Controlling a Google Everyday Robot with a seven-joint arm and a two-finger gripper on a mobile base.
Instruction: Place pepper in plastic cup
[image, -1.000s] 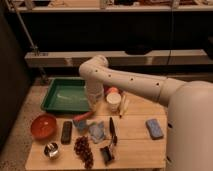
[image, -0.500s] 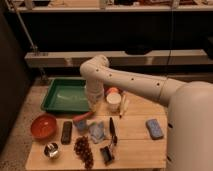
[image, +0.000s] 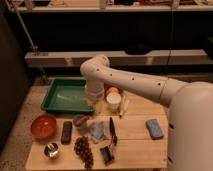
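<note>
Above the green tray's (image: 62, 97) right edge, tool (image: 93, 100), pepper (image: 83, 120) in plastic cup (image: 79, 122).

Premises present as a robotics laboratory or test bay. A plain wooden surface (image: 140, 145) stands on speckled flooring (image: 20, 135). At 12 o'clock, metal shelving rails (image: 125, 57) run across a dark backdrop. A large white robot arm (image: 135, 82) reaches over the surface; its pincer (image: 91, 102) hangs at the green tray's (image: 65, 95) 3 o'clock edge. Assorted test objects are spread about.
</note>
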